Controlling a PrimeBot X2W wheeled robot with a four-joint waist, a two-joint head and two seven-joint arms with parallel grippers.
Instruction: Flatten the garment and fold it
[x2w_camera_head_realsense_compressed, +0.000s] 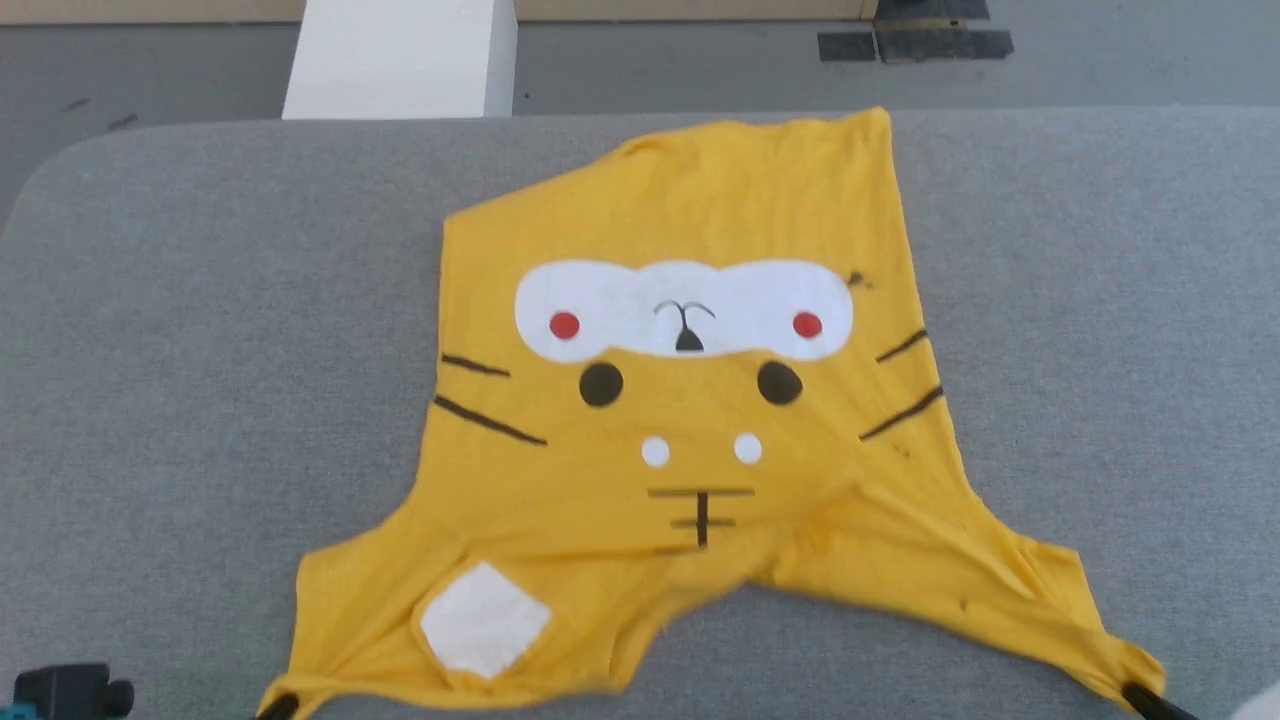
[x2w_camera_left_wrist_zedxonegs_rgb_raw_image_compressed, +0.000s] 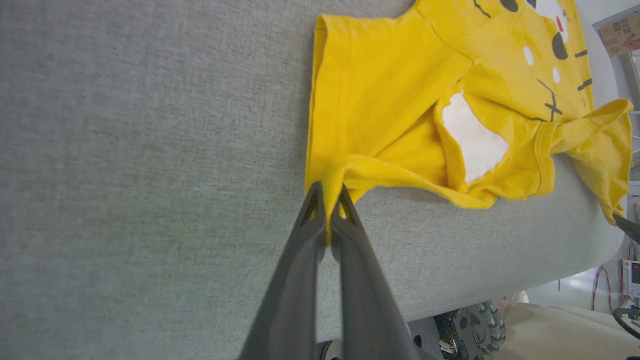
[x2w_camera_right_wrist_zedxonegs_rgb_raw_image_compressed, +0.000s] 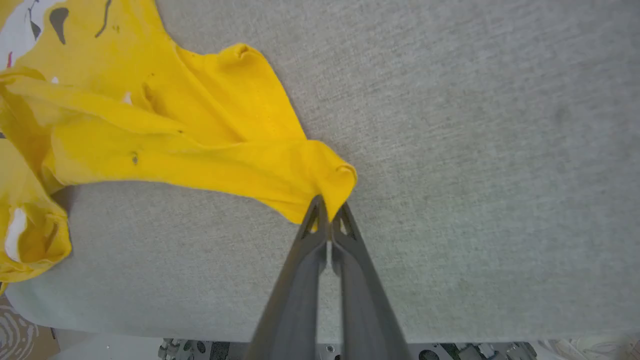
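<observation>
The garment (x2w_camera_head_realsense_compressed: 690, 420) is a mustard-yellow T-shirt with a cartoon face print, lying spread on the grey padded table (x2w_camera_head_realsense_compressed: 150, 350), hem at the far side and sleeves toward me. My left gripper (x2w_camera_head_realsense_compressed: 278, 708) is shut on the corner of the near left sleeve (x2w_camera_left_wrist_zedxonegs_rgb_raw_image_compressed: 330, 172), seen close in the left wrist view as my left gripper (x2w_camera_left_wrist_zedxonegs_rgb_raw_image_compressed: 329, 192). My right gripper (x2w_camera_head_realsense_compressed: 1140, 696) is shut on the tip of the near right sleeve (x2w_camera_right_wrist_zedxonegs_rgb_raw_image_compressed: 320, 175), with my right gripper (x2w_camera_right_wrist_zedxonegs_rgb_raw_image_compressed: 329, 202) pinching the cloth there. The neckline between the sleeves sags in wrinkles.
A white block (x2w_camera_head_realsense_compressed: 400, 60) stands on the floor beyond the table's far edge, with dark tape patches (x2w_camera_head_realsense_compressed: 915, 42) to its right. A small black part of my left arm shows at the near left corner. The table's near edge (x2w_camera_right_wrist_zedxonegs_rgb_raw_image_compressed: 300, 330) lies just below both grippers.
</observation>
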